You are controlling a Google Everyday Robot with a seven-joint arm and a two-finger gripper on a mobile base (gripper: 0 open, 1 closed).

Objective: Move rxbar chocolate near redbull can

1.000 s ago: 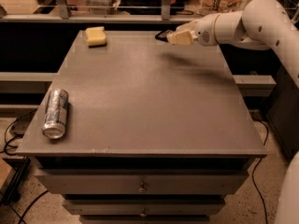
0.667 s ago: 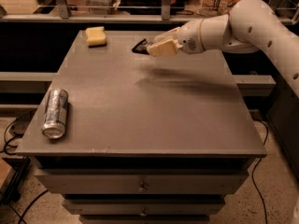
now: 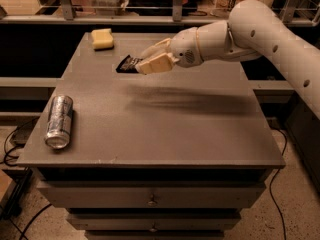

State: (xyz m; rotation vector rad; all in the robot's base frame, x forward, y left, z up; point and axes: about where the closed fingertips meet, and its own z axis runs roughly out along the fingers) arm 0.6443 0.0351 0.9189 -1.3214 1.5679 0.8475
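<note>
Claw (image 3: 142,60) is over the far middle of the worktop (image 3: 200,134), clenched on the rxbar chocolate (image 3: 127,64), which sticks out past the fingertips and looks lifted off the surface. Redbull can (image 3: 59,120) lies on its side near the front-left edge, well apart from the bar. Yellow sponge (image 3: 102,38) sits at the far-left corner.

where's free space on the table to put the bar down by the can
The broad tabletop right of the redbull can, which lies on its side by the front-left edge, is bare. The back left is more crowded: the yellow sponge, and next to it the gripper holding the rxbar chocolate.
</note>
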